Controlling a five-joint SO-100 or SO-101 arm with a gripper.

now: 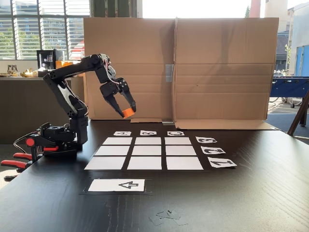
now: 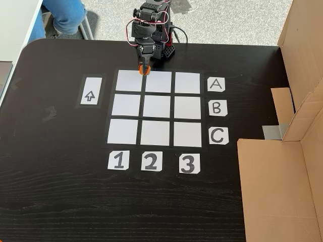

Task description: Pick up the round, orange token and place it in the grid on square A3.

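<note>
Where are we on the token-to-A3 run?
Done: the pick. The gripper is shut on the orange token and holds it in the air above the table. In hand: the carry; seen from above, the token sits near the top edge of the grid, between columns 1 and 2. Left: move to square A3, still bare, lower and release.

Dark wood-grain bench. On it: the grid of nine white cells, letter tags, number tags, arrow card, arm base clamped at edge, folded cardboard screen.
</note>
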